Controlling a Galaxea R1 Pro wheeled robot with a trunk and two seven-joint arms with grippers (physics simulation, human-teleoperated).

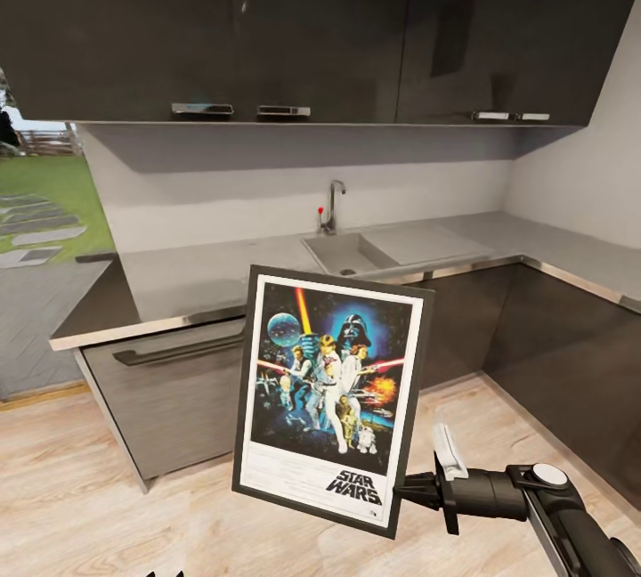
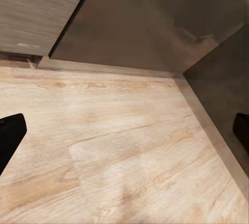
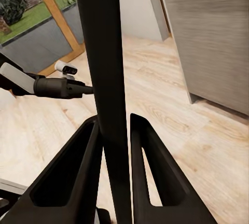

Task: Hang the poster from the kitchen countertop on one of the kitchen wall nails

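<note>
Since the poster (image 1: 331,399) is pinched at its lower right frame edge by the right pincer (image 1: 411,490), it is held upright, clear of the surface (image 1: 223,270), over the floor (image 1: 71,479). The left pincer (image 2: 124,130) is spread, idle.

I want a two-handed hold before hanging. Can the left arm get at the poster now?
Probably not at once: the left gripper faces bare wooden floor, open, while the right gripper holds the poster by its edge.
</note>
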